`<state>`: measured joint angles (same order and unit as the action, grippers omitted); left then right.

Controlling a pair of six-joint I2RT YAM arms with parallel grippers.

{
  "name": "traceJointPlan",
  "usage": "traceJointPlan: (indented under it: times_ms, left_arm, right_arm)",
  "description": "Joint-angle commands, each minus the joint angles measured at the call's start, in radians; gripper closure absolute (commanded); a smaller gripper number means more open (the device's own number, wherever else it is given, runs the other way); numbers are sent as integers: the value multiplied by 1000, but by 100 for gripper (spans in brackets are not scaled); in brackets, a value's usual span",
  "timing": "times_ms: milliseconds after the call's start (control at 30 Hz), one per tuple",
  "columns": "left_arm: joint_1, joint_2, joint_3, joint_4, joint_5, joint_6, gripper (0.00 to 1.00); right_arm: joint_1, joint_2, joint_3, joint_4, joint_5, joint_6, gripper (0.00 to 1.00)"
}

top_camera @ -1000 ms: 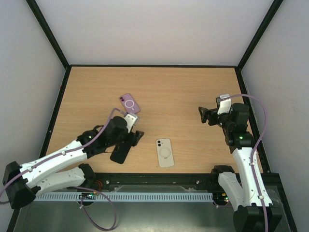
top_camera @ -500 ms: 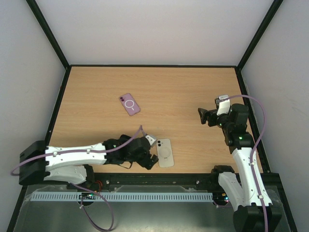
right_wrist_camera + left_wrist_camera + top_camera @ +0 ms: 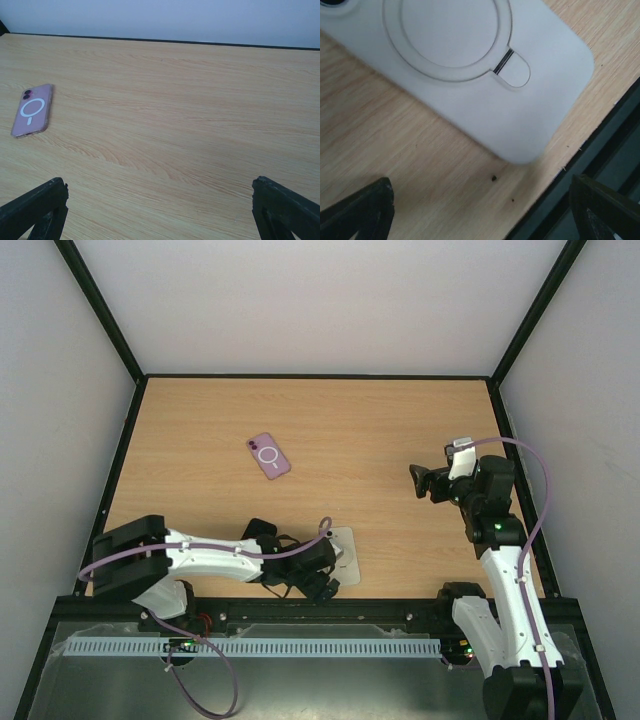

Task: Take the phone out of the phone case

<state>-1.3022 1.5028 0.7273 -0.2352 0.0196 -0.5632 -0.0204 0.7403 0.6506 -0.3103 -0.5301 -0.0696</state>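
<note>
Now the left pincer [image 3: 318,578] sits low at the near edge of the desk [image 3: 380,420], its fingers spread wide and gripping nothing. Just beyond its tips the white phone case [image 3: 470,65] lies flat, back up, its ring mark showing; whether a phone is inside cannot be told. The right pincer [image 3: 418,480] hangs above the right side of the desk, also spread and empty. A purple phone case [image 3: 31,111] lies well apart, further back on the left.

No legible text, label, brand or number anywhere.
</note>
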Motion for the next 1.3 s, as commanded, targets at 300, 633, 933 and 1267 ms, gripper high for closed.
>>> traceJointPlan:
  times_ms: [300, 633, 933, 1267]
  left_arm:
    - [19, 275, 250, 169, 115, 180, 11]
    - [80, -60, 224, 100, -109, 129, 2]
    - [471, -325, 340, -159, -291, 244, 0]
    - [878, -354, 191, 39, -434, 260, 0]
  right_arm:
    - [-4, -6, -14, 10, 0, -19, 2]
    - [-1, 143, 122, -182, 27, -239, 2]
    - [205, 418, 278, -450, 83, -364, 10]
    - [670, 504, 164, -420, 381, -497, 2]
